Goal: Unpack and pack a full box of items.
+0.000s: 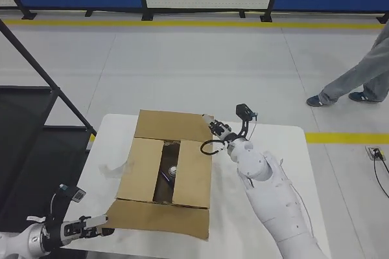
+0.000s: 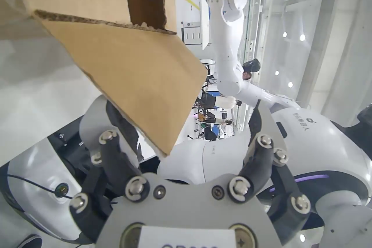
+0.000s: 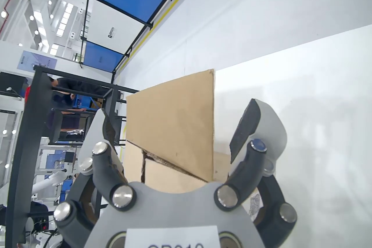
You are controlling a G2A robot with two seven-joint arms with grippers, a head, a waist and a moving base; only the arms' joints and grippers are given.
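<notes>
The box [image 1: 148, 169] is set on the white surface [image 1: 279, 152] with its flaps spread. Its near flap [image 2: 139, 80] is straddled by the released left hand [image 2: 186, 121], and its far flap [image 3: 174, 127] by the released right hand [image 3: 177, 112].

Overhead plus wrists, seemingly one box [image 1: 141, 169]

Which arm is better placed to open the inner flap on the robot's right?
Right. The right gripper sits open at the box's far corner, beside that inner flap. The left gripper is out at the near flap's opposite corner.
</notes>
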